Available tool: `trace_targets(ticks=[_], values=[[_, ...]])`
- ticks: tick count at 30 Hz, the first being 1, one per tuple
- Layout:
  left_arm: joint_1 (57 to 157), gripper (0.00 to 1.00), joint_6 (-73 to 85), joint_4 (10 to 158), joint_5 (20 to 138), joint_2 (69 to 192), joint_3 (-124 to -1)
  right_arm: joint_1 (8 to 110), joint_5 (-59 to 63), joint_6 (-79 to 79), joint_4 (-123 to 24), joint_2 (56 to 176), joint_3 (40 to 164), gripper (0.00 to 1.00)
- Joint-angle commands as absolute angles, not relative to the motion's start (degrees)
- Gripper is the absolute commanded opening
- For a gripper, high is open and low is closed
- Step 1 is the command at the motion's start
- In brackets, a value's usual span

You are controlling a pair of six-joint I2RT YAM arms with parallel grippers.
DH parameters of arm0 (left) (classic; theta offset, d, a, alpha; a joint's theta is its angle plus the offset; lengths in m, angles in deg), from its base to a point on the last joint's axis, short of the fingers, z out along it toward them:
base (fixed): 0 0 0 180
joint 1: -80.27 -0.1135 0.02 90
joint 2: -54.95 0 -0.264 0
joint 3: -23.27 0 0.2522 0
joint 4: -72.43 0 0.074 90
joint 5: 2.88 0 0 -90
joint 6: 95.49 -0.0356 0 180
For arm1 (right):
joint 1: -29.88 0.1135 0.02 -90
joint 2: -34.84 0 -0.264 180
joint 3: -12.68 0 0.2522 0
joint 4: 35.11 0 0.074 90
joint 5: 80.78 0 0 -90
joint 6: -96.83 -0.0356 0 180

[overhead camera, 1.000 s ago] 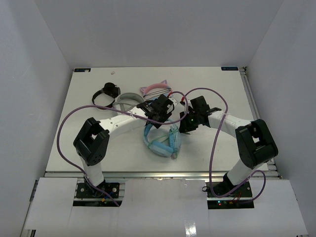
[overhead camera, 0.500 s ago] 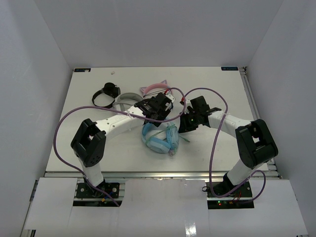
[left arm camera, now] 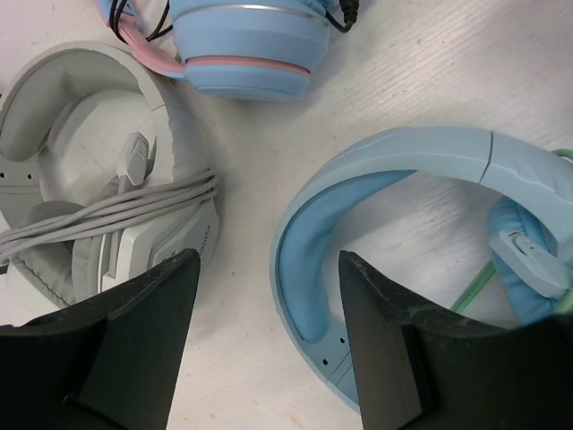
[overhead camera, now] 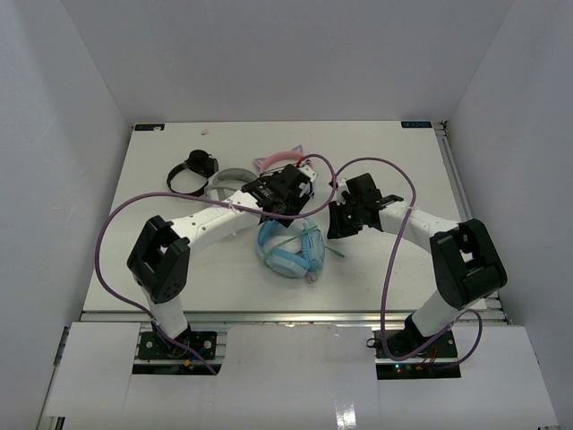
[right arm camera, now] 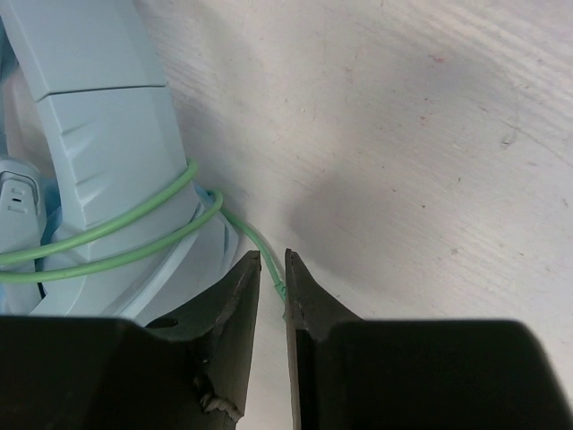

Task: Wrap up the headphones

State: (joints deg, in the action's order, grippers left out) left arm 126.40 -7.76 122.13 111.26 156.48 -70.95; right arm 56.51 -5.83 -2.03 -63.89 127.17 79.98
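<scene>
The light-blue headphones (overhead camera: 288,260) lie on the table in the middle. Their headband shows in the left wrist view (left arm camera: 394,152) and in the right wrist view (right arm camera: 107,116). The pale-green cable (right arm camera: 116,228) goes twice around the headband, and a short stretch trails right on the table (overhead camera: 336,253). My left gripper (overhead camera: 279,208) is open and empty above the headband's far end (left arm camera: 264,260). It touches nothing. My right gripper (overhead camera: 333,231) is just right of the headphones. Its jaws (right arm camera: 272,255) are closed to a narrow gap with the cable lying on the table below them.
A pink cat-ear pair (overhead camera: 277,161) with blue cups (left arm camera: 246,49) and a grey-white pair (overhead camera: 228,179) with a bundled cord (left arm camera: 98,170) lie just behind the headphones. A black pair (overhead camera: 192,170) sits at the back left. Purple arm cables loop above the table.
The headphones have shifted slightly back and turned. Both grippers have moved a little towards the back. A stretch of green cable now shows on the table to the right of the cups.
</scene>
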Motion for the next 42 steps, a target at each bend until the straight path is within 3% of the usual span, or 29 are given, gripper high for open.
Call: trace_targets(ticks=[1,7,13,15,20,28,29,32,34,35,42], values=[[126.1,0.74,-6.8,121.6,109.9,149.0,-74.2,56.2,-1.4,-3.4,-64.8,124.0,82.1,0.21],[126.1,0.77,-4.6,121.2,109.9,146.1,-76.7,56.3,0.3,-4.9,-66.8,121.2,81.9,0.12],[125.3,0.98,11.7,119.5,104.7,138.2,-72.5,59.5,2.3,-5.8,-67.5,114.4,77.9,0.09],[125.3,0.98,14.9,118.1,100.9,135.8,-70.4,61.0,5.2,-5.8,-69.0,111.8,77.3,0.11],[125.4,0.98,19.6,110.4,92.5,123.3,-56.9,64.7,12.2,-6.7,-69.6,100.6,74.0,0.31],[126.0,0.98,23.3,98.3,90.6,106.8,-33.2,67.6,13.4,-9.8,-65.9,87.3,65.1,0.24],[126.0,0.98,23.3,95.6,88.6,105.8,-31.0,68.0,12.9,-9.9,-64.7,86.0,64.1,0.26],[126.2,0.98,23.1,91.6,87.6,101.4,-22.8,68.9,12.3,-9.5,-61.5,81.1,61.6,0.70],[126.5,0.98,22.7,90.4,89.0,98.2,-20.2,69.2,13.0,-9.5,-61.3,78.3,61.4,0.84],[126.6,0.98,22.6,89.9,89.4,97.2,-19.3,69.3,13.3,-9.5,-61.2,77.4,61.3,0.88],[128.4,0.98,22.6,89.3,92.8,88.9,-15.9,69.3,15.4,-11.1,-57.7,69.0,57.8,0.90]])
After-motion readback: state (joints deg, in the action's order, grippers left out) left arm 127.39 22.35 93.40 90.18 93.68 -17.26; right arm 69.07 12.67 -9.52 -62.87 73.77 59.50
